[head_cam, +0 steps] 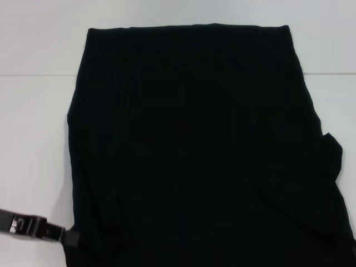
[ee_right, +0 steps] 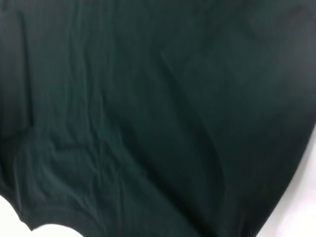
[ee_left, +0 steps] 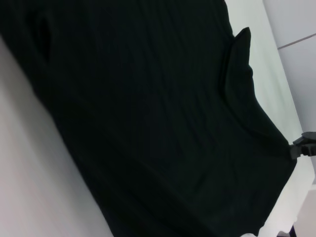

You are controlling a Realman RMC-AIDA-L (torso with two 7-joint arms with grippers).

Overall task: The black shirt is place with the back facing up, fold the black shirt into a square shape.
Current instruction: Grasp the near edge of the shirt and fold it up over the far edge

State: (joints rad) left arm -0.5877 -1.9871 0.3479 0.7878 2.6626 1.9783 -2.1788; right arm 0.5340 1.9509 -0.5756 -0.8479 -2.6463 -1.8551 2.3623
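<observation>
The black shirt (head_cam: 194, 144) lies spread flat over most of the white table, plain side up, with no lettering showing. It fills the right wrist view (ee_right: 158, 108) and most of the left wrist view (ee_left: 148, 113). A small fold of fabric (head_cam: 331, 143) sticks out at its right edge. My left gripper (head_cam: 65, 238) is at the near left, right against the shirt's near-left corner. My right gripper (ee_left: 304, 146) shows only in the left wrist view. The shirt's near-right corner runs to a point at it.
Bare white table (head_cam: 33, 139) shows to the left of the shirt, with more along the far edge (head_cam: 178, 11) and at the right (head_cam: 339, 100). A seam in the table (head_cam: 33, 74) runs across at the back.
</observation>
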